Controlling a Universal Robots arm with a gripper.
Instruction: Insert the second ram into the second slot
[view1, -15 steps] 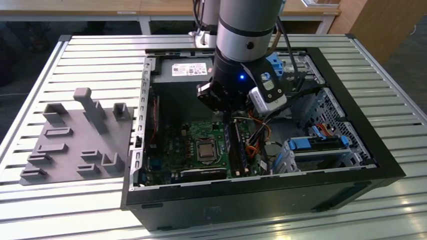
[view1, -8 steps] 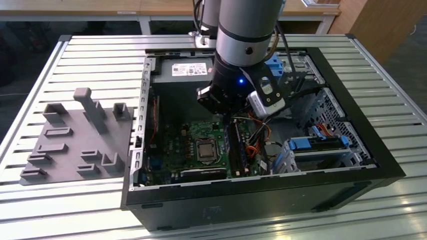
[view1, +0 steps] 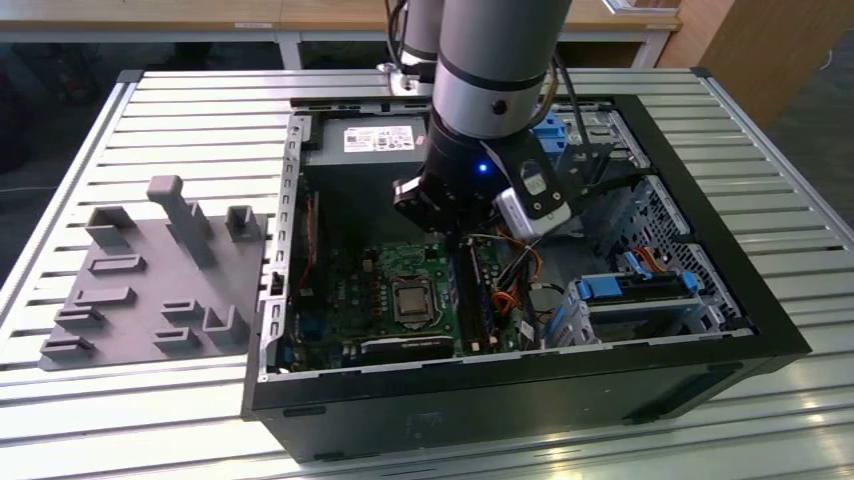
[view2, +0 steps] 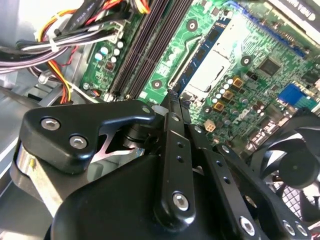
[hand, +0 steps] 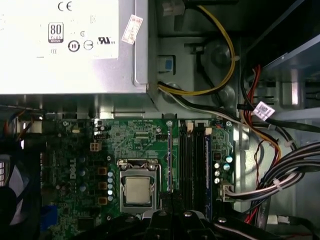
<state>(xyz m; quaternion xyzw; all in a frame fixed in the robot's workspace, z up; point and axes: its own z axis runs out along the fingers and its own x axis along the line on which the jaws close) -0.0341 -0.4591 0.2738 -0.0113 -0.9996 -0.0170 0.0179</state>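
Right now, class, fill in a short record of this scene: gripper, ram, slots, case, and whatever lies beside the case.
gripper: shut on the ram, low inside the case, over the board
ram: held edge-on, seemingly on the CPU side of the slots, not yet seated
slots: black, parallel, between CPU and cables
case: open, lying on the table
fixture: grey, on the table, at the exterior view's left of the case

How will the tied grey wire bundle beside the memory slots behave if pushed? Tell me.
Probably floppy: the wire bundle lies in loose curves. White ties likely make its wires shift together. One end seems plugged into the board, so it may spring back.
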